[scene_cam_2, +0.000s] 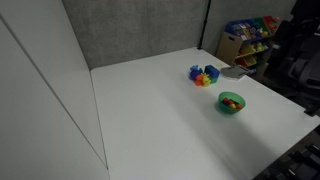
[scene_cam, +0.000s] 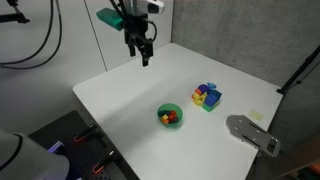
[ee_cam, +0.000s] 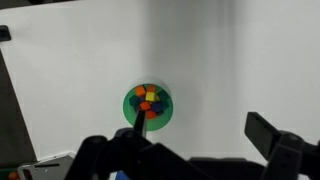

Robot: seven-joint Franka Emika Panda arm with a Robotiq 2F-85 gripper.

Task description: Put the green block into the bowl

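The bright-green bowl (scene_cam: 170, 116) stands on the white table; it also shows in the other exterior view (scene_cam_2: 231, 103) and in the wrist view (ee_cam: 130, 100). It holds several small blocks: orange, yellow, red and dark ones. A dark cube (ee_cam: 134, 101) lies among them; I cannot tell for sure that it is the green block. My gripper (scene_cam: 144, 52) hangs high above the table, roughly over the bowl. In the wrist view the gripper (ee_cam: 200, 135) is open and empty, and one finger overlaps the bowl's rim.
A cluster of colourful blocks stands beyond the bowl; it also shows in an exterior view (scene_cam_2: 204, 75). A grey metal piece (scene_cam: 252, 133) lies at the table's edge. A shelf of colourful items (scene_cam_2: 250, 40) stands behind the table.
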